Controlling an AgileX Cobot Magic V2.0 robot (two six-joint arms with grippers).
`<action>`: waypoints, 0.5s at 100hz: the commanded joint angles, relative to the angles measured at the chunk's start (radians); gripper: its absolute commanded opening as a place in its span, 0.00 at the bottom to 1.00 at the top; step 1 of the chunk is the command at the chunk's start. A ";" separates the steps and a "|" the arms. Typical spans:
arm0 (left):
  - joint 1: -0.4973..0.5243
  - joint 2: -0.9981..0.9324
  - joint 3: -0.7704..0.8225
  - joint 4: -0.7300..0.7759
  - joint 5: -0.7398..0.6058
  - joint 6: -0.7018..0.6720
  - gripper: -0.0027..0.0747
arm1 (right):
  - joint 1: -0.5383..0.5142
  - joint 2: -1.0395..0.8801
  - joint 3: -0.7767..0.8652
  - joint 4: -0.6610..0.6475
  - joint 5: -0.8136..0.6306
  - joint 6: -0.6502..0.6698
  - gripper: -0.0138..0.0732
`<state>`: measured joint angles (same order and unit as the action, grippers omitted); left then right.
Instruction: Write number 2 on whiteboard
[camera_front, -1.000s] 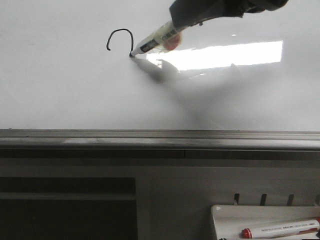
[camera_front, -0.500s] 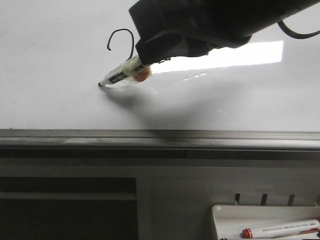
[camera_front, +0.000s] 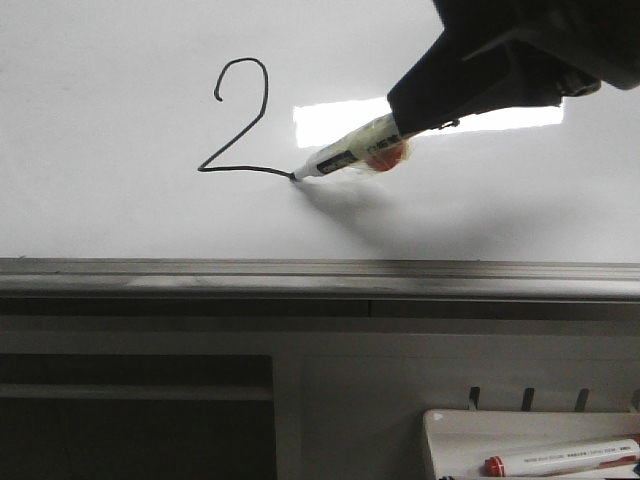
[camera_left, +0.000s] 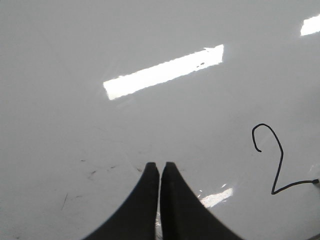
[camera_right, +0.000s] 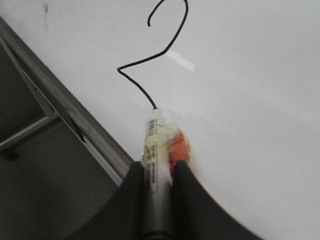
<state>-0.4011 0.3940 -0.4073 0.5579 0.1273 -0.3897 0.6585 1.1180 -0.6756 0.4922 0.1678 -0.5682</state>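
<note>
A black hand-drawn number 2 (camera_front: 243, 118) stands on the whiteboard (camera_front: 110, 200), with curled top, diagonal stroke and a base line running right. My right gripper (camera_front: 415, 115) is shut on a white marker (camera_front: 345, 155) with an orange patch; the marker's tip touches the board at the right end of the base line. In the right wrist view the marker (camera_right: 157, 145) sits between the fingers (camera_right: 132, 185), with the digit (camera_right: 165, 47) beyond its tip. My left gripper (camera_left: 160, 166) is shut and empty over the bare board, with the digit (camera_left: 277, 160) off to one side.
A grey metal ledge (camera_front: 320, 275) runs along the board's lower edge. A small white tray (camera_front: 450, 430) at the lower right holds a second marker with a red cap (camera_front: 560, 458). A bright rectangular glare (camera_front: 335, 120) lies on the board.
The right gripper drew the diagonal down-left, then swept right along the base line. The curl has grown into a full 2. The left arm does not show earlier.
</note>
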 joint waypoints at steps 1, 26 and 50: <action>0.005 0.008 -0.027 0.004 -0.068 -0.010 0.01 | -0.015 -0.012 -0.012 -0.003 -0.038 -0.014 0.10; 0.005 0.008 -0.027 0.029 -0.127 -0.004 0.01 | 0.039 -0.057 -0.012 -0.014 -0.060 -0.014 0.10; -0.063 0.012 0.020 0.245 -0.354 -0.004 0.06 | 0.137 -0.081 -0.035 -0.022 -0.058 -0.014 0.10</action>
<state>-0.4298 0.3940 -0.3761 0.7191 -0.0931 -0.3897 0.7721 1.0612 -0.6651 0.4767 0.1660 -0.5715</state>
